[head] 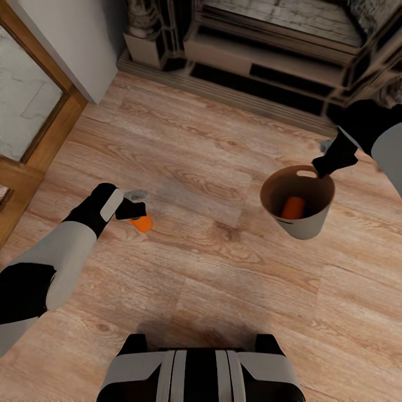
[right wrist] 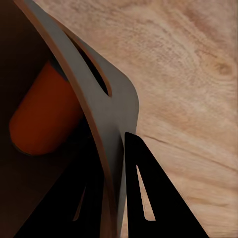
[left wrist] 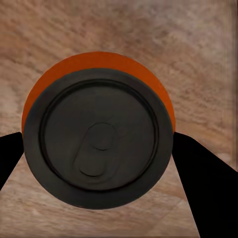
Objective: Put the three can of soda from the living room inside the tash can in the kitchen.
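head: 1 orange can point(head: 143, 223) is pinched by the left gripper point(head: 134, 211) above the wood floor point(head: 223, 279), left of the bin point(head: 304, 223) | left wrist: grey can top point(left wrist: 99, 144) is clamped between 2 fingers point(left wrist: 208, 188) | right wrist: bin rim point(right wrist: 106, 119) is pinched by the right gripper point(right wrist: 119, 198), 1 orange can point(right wrist: 44, 114) is seen inside

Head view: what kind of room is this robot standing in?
Probably a living room: light wood plank floor, what looks like a fireplace surround at the far wall, and a wood-framed glass door on the left.

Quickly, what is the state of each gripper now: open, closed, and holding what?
Left gripper: closed on an orange soda can.
Right gripper: closed on the rim of the trash can, which holds another orange can.
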Tool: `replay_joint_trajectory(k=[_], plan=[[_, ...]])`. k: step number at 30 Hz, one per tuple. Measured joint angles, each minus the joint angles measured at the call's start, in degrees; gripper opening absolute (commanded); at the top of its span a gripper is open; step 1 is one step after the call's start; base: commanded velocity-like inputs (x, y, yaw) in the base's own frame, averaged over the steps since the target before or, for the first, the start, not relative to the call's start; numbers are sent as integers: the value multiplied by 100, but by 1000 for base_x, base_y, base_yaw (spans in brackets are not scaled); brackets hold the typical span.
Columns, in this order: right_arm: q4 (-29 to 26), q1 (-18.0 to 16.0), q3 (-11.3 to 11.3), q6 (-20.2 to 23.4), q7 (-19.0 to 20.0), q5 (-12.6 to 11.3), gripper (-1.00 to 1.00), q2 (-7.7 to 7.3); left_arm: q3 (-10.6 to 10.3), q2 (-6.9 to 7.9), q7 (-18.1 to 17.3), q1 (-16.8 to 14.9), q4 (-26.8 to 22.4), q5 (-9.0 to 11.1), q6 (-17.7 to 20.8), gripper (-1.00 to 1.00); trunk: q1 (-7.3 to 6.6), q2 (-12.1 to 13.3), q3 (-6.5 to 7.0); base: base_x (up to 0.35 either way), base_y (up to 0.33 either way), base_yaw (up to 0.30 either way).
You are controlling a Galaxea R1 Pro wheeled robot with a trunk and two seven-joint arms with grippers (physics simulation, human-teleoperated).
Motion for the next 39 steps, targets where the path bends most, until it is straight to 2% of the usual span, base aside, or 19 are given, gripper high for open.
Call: replay_joint_trajectory(k=[2, 5, 6, 8, 10, 12, 13, 16, 17, 18, 20, 24, 27, 32, 36, 37, 38, 39], plan=[[0, 5, 23, -4, 38, 19, -100, -43, 8, 13, -45, -1, 1, 18, 25, -100, -44, 80, 36, 0, 0, 0], [3, 13, 274, -49, 761, 193, -100, -109, 29, 54, -544, -2, 1, 66, 237, -100, -110, 201, 90, 0, 0, 0], [-1, 13, 225, -44, 870, 147, -100, -107, 29, 56, -668, -3, 1, 51, 299, -100, -132, 241, 108, 0, 0, 0], [-6, 14, 90, -17, 1165, 57, -100, -85, 30, 69, -1253, -3, -1, 82, 507, -100, -176, 321, 144, 0, 0, 0], [-17, 13, -132, 0, 1230, -106, -100, -87, 27, 84, -1409, -8, 0, 14, 580, -100, -220, 401, 180, 0, 0, 0], [-36, 41, -160, -1, 1306, -135, -100, -97, 27, 226, -1663, -38, 0, -11, 660, -100, -264, 481, 216, 0, 0, 0], [-50, 69, -130, 1, 1326, -94, -100, -98, 25, 346, -1847, -46, 0, 24, 661, -100, -286, 521, 233, 0, 0, 0], [-78, 158, 122, -37, 1339, 59, -100, -80, 6, 600, -2367, -52, 1, -3, 660, -100, -351, 642, 287, 0, 0, 0], [-107, 262, 187, -100, 1355, 111, -100, -63, 8, 739, -2743, -60, -3, 63, 662, -100, -373, 682, 305, 0, 0, 0], [-98, 319, 220, -46, 1380, 128, -100, -56, 0, 793, -2844, -61, -3, -12, 659, -100, -395, 722, 322, 0, 0, 0], [-151, 566, 175, -72, 1415, 92, -100, -35, 2, 970, -3076, -79, -10, 0, 659, -100, -438, 802, 358, 0, 0, 0], [-610, 1138, -33, -10, 1439, -53, -100, -10, 4, 1117, -3213, -124, -164, 33, 662, -100, -526, 963, 430, 0, 0, 0], [-1078, 1505, 0, -83, 1406, -29, -100, 71, 20, 1137, -3239, -250, -273, 36, 662, -100, -592, 1083, 484, 0, 0, 0], [-1335, 1743, -227, -46, 1404, -185, -100, 218, 53, 1096, -3266, -591, -291, 78, 662, -100, -703, 1283, 575, 0, 0, 0], [-1387, 1800, -311, -22, 1394, -259, -100, 400, 67, 1049, -3276, -1231, -114, 364, 662, -100, -791, 1444, 647, 0, 0, 0], [-1391, 1806, -324, -36, 1384, -228, -100, 437, 65, 1004, -3276, -1422, 66, 436, 662, -100, -813, 1484, 665, 0, 0, 0], [-1394, 1815, -390, -70, 1359, -140, -100, 492, 66, 877, -3281, -1709, 417, 612, 662, -100, -834, 1524, 683, 0, 0, 0], [-1395, 1816, -445, -76, 1350, -127, -100, 508, 70, 826, -3278, -1806, 535, 669, 662, -100, -857, 1564, 700, 0, 0, 0]])
